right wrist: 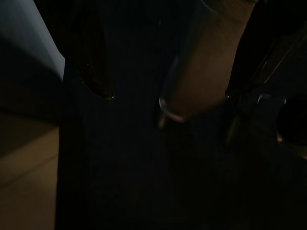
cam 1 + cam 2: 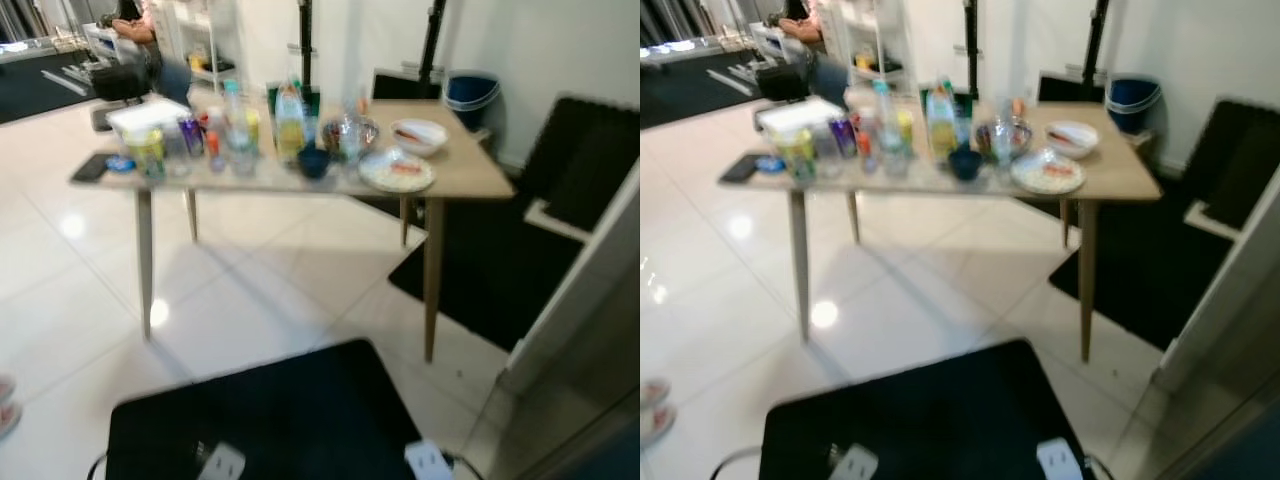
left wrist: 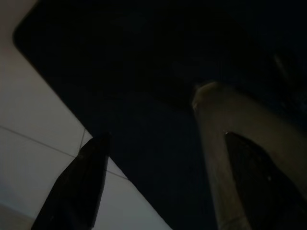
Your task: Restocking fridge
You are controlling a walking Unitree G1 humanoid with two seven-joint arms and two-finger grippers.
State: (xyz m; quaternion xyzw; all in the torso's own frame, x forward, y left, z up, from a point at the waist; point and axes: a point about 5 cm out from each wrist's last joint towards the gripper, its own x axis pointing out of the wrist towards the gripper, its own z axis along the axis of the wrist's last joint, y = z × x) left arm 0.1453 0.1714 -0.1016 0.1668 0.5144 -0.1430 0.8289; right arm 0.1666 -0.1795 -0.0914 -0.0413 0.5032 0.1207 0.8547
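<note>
We look across a white tiled floor (image 2: pixel 250 290) at a wooden table (image 2: pixel 470 170) on slim tapered legs, standing some way off; the whole picture is blurred. The groceries crowd its top. At the left end lie a dark flat object (image 2: pixel 92 167) and a small blue lid-like thing (image 2: pixel 120 163), with a yellow-green container (image 2: pixel 148 150) just beside them and a white box (image 2: pixel 145 115) behind. Toward the middle stand a purple can (image 2: pixel 190 134), a clear plastic bottle (image 2: pixel 236 125) and a bottle with a yellow label (image 2: pixel 289 120); we cannot read any labels. A dark blue bowl (image 2: pixel 314 162) sits at the near edge, a glass bowl (image 2: pixel 350 132) behind it, a plate of food (image 2: pixel 397 172) to the right, and a white bowl (image 2: pixel 419 136) farther back.

Beyond the table a blue bin (image 2: pixel 471 95) stands by the wall, and a seated person (image 2: pixel 140 30) is at the far left. Our own black base (image 2: pixel 270 420) lies close to us, and a pale panel (image 2: pixel 590 290) slants along the right edge.

In the wrist views, both dim, the left gripper (image 3: pixel 163 187) hangs over the base's edge and the tiles, its fingers (image 3: pixel 79 187) apart. The right gripper (image 1: pixel 168 91) hangs in the dark, fingers (image 1: pixel 93 67) also spread, holding nothing.
</note>
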